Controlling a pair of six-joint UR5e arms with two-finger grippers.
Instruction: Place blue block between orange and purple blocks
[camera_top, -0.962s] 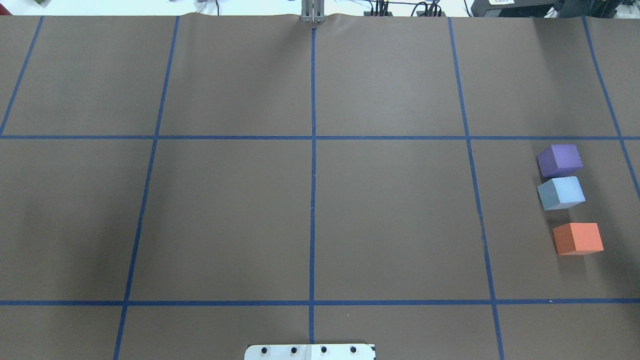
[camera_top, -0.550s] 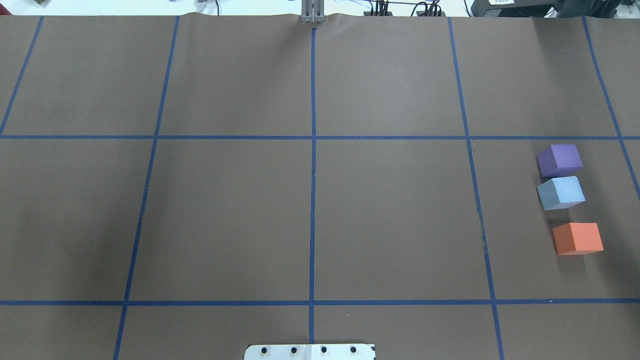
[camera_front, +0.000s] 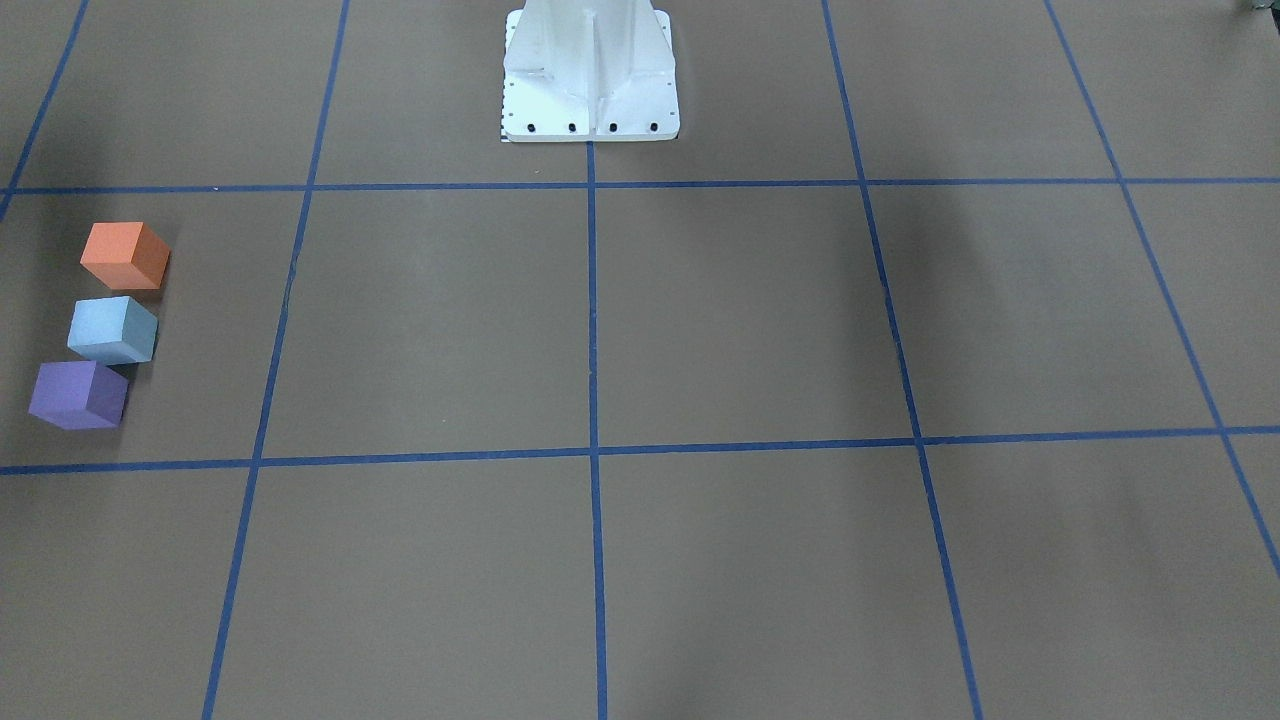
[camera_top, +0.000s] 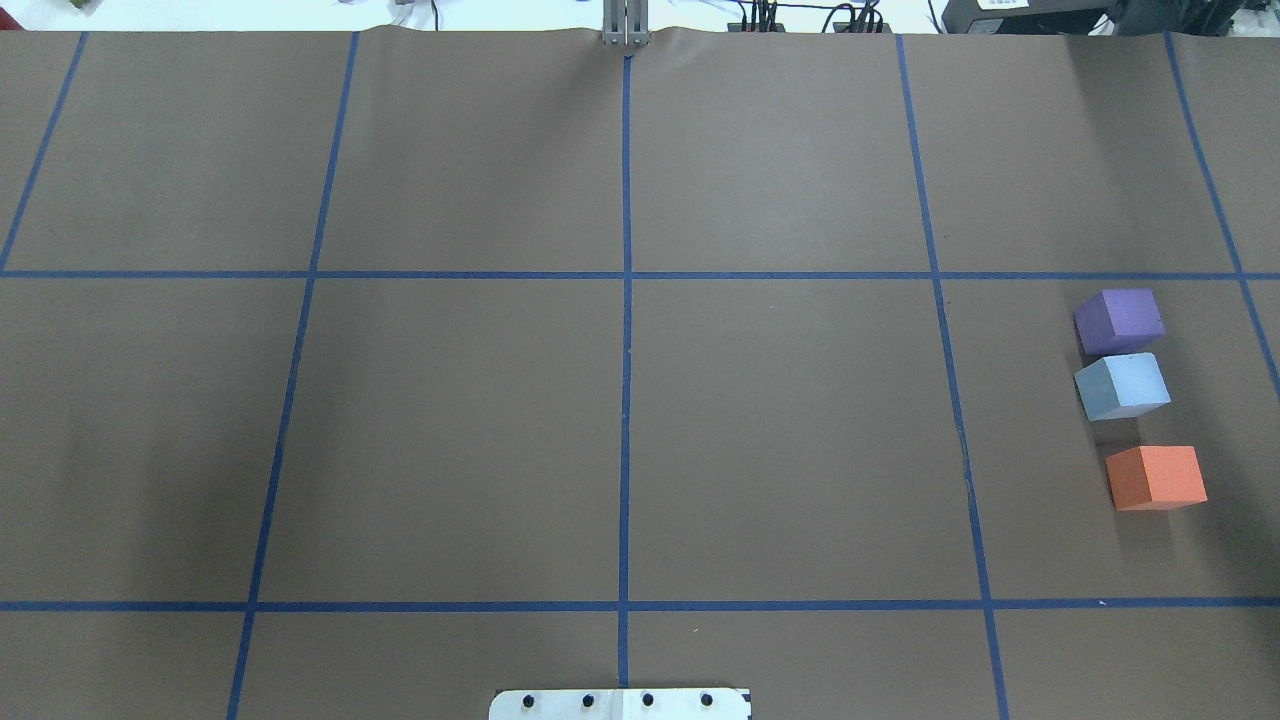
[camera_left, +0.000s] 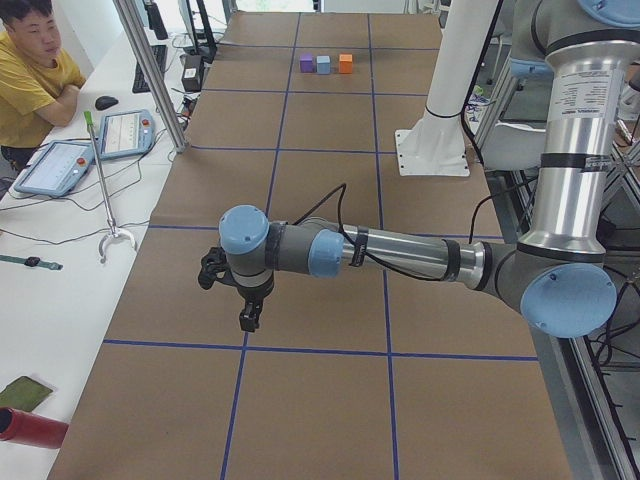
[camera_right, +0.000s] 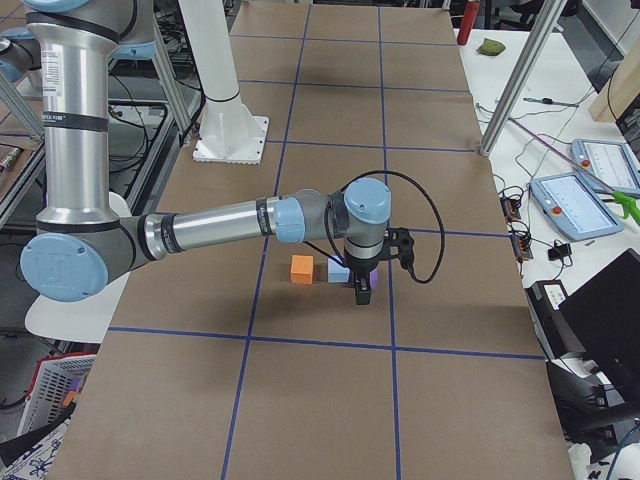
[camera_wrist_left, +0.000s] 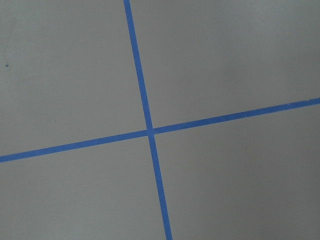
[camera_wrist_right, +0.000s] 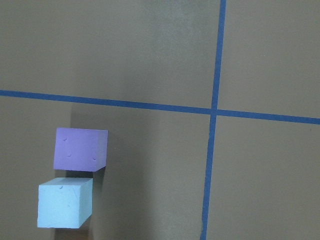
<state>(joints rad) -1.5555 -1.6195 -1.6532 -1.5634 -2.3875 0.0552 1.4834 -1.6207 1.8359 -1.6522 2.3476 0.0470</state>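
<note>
Brown paper tabletop (camera_top: 460, 430), blue tape grid (camera_top: 625, 400). Pale blue foam cube (camera_top: 1122, 385) sits in row between purple foam cube (camera_top: 1120, 320) and orange foam cube (camera_top: 1155, 477): just beside purple, small gap to orange. I judge placement done. Right gripper (camera_right: 362, 296) hangs over row's purple end, apparently clear of cubes. Left gripper (camera_left: 246, 318) well apart, likely kept out of way. I cannot tell whether either gripper's fingers are spread or pressed together.

The desk (camera_top: 780, 440), covered in brown paper, carries a grid of blue tape lines (camera_top: 625, 400), and in the left side view a person in a yellow shirt (camera_left: 30, 85) sits at 10 o'clock near a screened tablet (camera_left: 50, 167), with a red cylinder (camera_left: 30, 428) at 8 o'clock.
</note>
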